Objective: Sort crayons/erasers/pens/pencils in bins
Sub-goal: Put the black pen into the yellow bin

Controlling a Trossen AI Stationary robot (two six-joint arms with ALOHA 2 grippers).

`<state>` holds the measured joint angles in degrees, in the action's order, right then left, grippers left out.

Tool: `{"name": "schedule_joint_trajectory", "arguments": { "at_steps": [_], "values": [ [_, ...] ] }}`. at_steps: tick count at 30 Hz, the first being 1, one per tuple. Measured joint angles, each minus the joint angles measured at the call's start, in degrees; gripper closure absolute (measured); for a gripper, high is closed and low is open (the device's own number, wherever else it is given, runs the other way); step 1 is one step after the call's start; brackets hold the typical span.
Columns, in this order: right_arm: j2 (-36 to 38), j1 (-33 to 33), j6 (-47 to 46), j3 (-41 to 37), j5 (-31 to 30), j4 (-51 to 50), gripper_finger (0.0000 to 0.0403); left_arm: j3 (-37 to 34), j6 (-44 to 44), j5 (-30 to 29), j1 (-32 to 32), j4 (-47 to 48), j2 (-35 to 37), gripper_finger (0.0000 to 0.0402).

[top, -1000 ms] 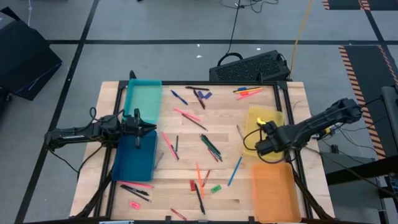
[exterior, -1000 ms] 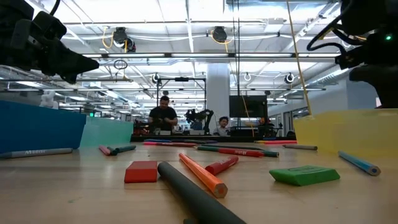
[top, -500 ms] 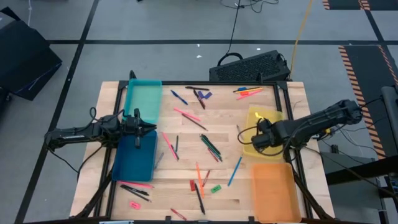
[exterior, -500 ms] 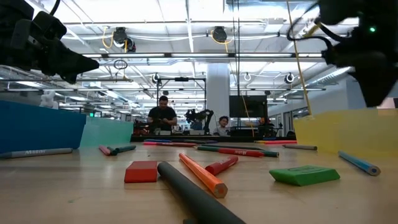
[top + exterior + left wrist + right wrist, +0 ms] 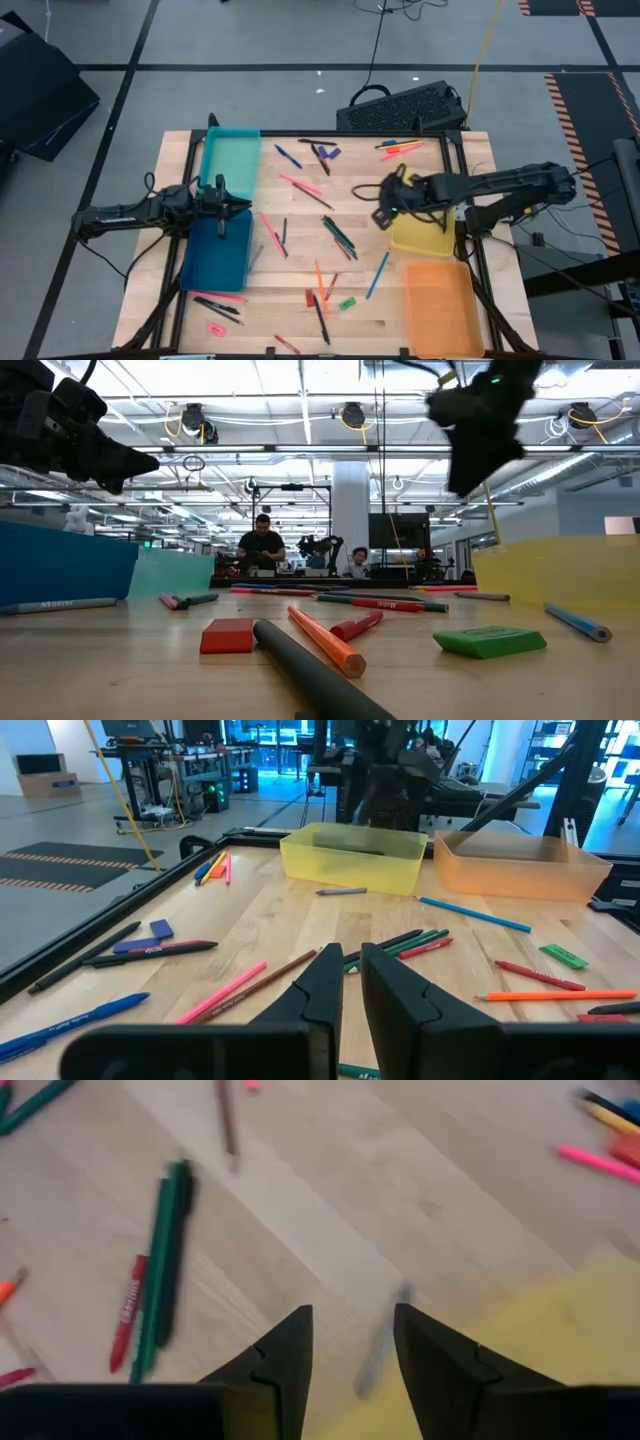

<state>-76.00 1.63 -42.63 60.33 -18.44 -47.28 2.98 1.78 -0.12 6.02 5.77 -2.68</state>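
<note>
swinging left off the yellow bin, right gripper now hovers over the table's middle, fingers spread and empty, probably seeking the grey pen beside that bin. left gripper waits, fingers nearly together.
</note>
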Motion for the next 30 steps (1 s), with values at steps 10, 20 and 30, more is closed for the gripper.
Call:
{"name": "schedule_joint_trajectory", "arguments": {
  "at_steps": [10, 20, 30],
  "values": [
    [-18.3, -3.7, 15.9, 8.2, 2.0, 17.0, 0.0266, 0.0, 0.0, 0.0, 0.0, 0.0, 0.0, 0.0357],
    [-35.3, -9.6, 19.0, 13.5, 1.4, 35.2, 0.0265, 0.0, 0.0, 0.0, 0.0, 0.0, 0.0, 0.0357],
    [-43.0, -15.7, 11.4, 19.0, -8.3, 35.2, 0.0265, 0.0, 0.0, 0.0, 0.0, 0.0, 0.0, 0.0357]
  ]
}}
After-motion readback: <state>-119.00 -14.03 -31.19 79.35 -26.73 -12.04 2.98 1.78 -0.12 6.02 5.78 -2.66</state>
